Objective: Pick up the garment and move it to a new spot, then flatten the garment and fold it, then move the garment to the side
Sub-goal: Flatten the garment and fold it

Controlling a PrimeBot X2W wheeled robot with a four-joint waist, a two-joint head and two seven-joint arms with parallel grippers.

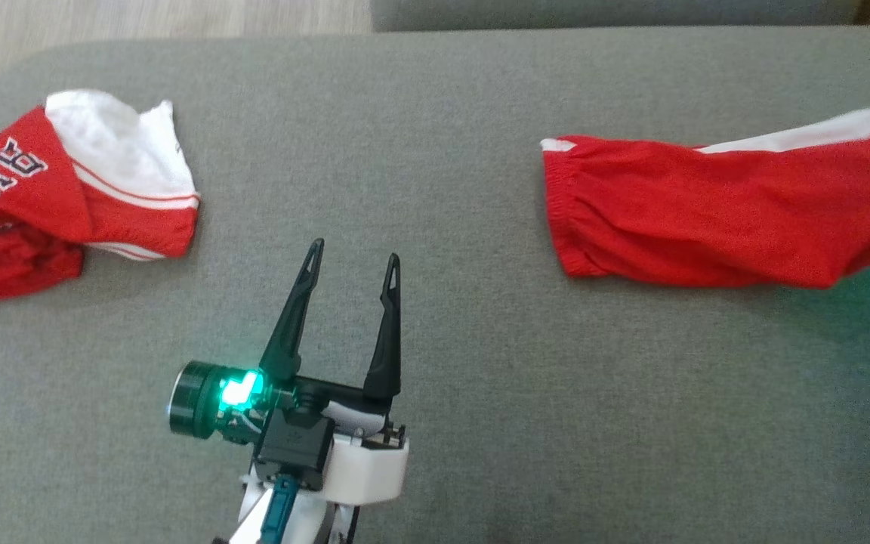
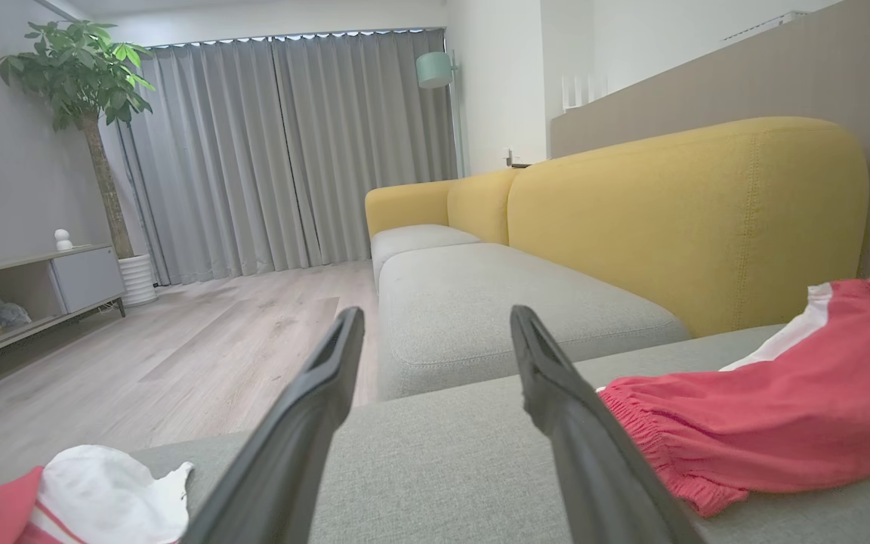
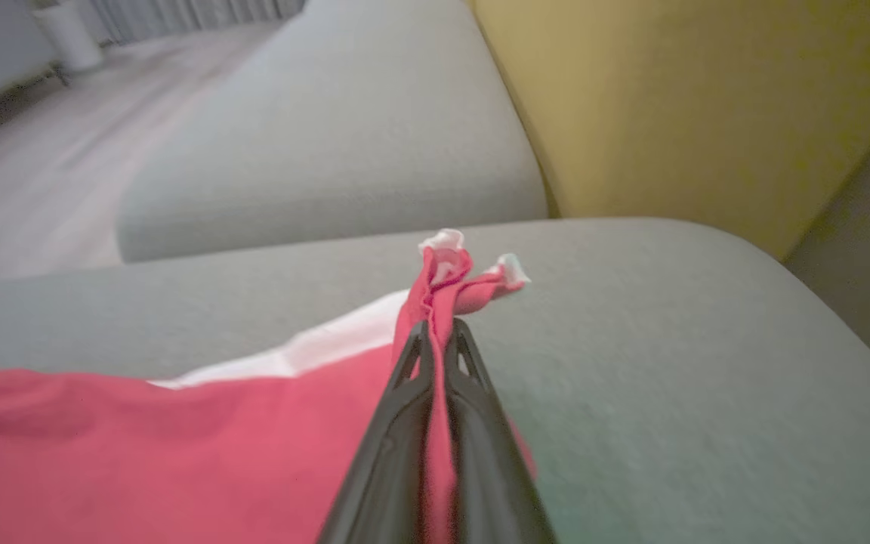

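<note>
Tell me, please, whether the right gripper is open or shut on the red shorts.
Shut: the right gripper has both fingers pressed together, pinching a bunched edge of the red shorts.

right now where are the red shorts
In the head view the red shorts lie on the right of the grey seat cushion, one end pinched in the shut right pincer, apart from the red jersey at left.

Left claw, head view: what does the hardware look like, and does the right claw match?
The left claw has two long, dark, tapering fingers with a slot near each tip, on a black block. Beside it is a dark round barrel with a green light; behind, a white wrist shell and a teal strip. The right claw has matching dark fingers with triangular cut-outs.
</note>
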